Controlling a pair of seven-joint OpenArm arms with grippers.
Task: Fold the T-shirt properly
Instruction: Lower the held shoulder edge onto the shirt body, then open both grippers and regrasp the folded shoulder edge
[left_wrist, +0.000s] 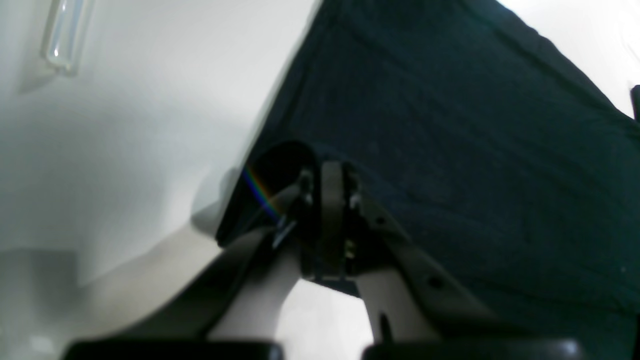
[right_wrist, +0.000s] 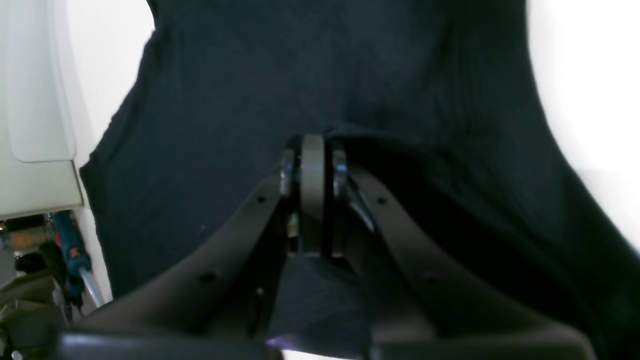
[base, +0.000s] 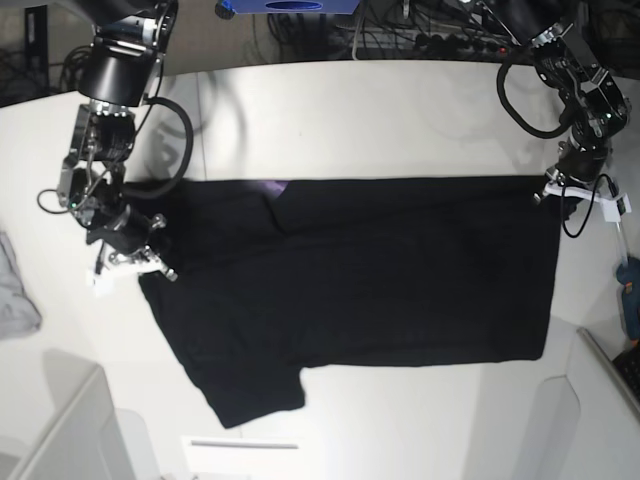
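With both pincers, left (base: 543, 190) and right (base: 150, 262), pinching the T-shirt (base: 400, 270), I risk hem slippage at 3 o'clock under uneven tension.

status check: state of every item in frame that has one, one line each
T-shirt: spread mostly flat on the table, plain black side up, a sliver of purple print showing at the far edge, two edges pinched.
Left gripper: shut on the T-shirt's hem corner.
Right gripper: shut on the T-shirt near the shoulder.
Grey cloth: crumpled at the table edge, untouched.
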